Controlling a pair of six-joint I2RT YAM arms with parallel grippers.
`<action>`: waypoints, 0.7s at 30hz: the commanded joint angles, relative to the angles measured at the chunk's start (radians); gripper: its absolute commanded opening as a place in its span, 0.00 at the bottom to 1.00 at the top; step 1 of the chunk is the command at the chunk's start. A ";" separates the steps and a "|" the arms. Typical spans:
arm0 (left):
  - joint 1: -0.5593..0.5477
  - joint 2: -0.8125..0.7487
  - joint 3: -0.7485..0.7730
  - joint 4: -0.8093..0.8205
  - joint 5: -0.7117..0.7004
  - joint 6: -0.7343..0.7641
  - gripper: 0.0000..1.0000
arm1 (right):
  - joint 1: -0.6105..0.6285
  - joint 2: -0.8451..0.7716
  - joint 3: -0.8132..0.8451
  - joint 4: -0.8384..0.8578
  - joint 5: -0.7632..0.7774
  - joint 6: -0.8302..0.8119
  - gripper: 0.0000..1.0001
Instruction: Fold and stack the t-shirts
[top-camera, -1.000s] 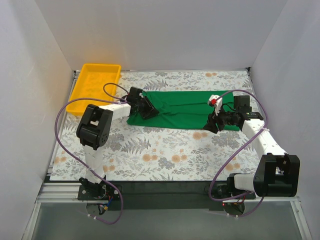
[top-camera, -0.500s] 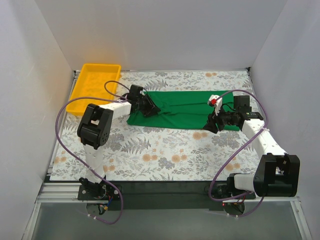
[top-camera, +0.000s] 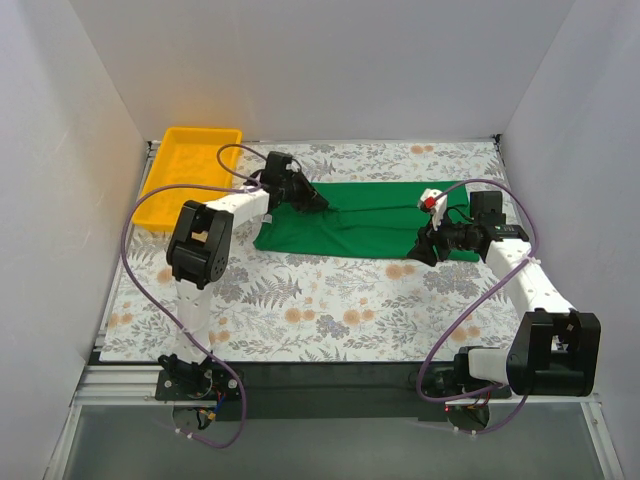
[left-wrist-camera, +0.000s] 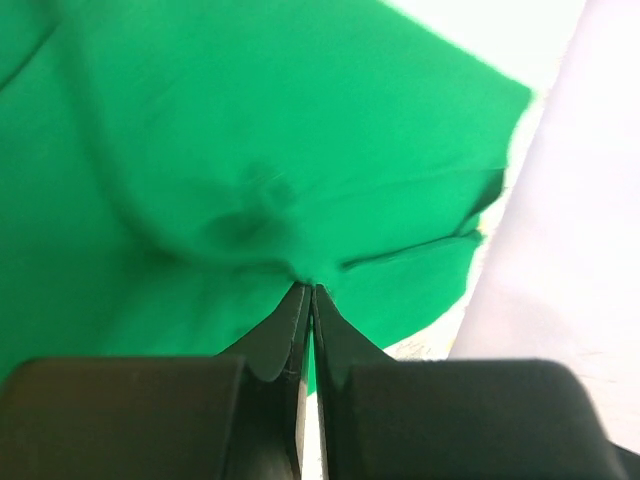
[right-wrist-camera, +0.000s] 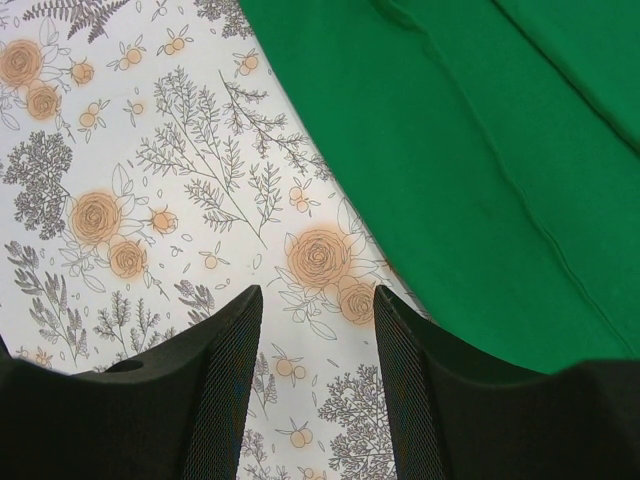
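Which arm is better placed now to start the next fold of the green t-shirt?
Left. The left gripper is shut on the green t-shirt at its left end, so it can probably lift that end over. The right gripper is open at the near edge and holds nothing.

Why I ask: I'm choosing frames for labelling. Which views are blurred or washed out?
Left wrist view: the green t-shirt is smeared and soft, and the upper right corner is washed out to near white. Right wrist view: sharp, with the tablecloth print and the shirt seams crisp. Top view: even light, soft shadows, no glare.
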 joint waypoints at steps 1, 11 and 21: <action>-0.002 0.031 0.099 -0.002 0.045 0.006 0.00 | -0.009 -0.031 -0.010 0.021 -0.035 0.007 0.56; -0.001 0.213 0.337 0.000 0.137 -0.011 0.00 | -0.037 -0.040 -0.013 0.019 -0.052 0.010 0.56; -0.004 0.293 0.418 -0.008 0.189 0.015 0.00 | -0.043 -0.035 -0.013 0.018 -0.063 0.011 0.56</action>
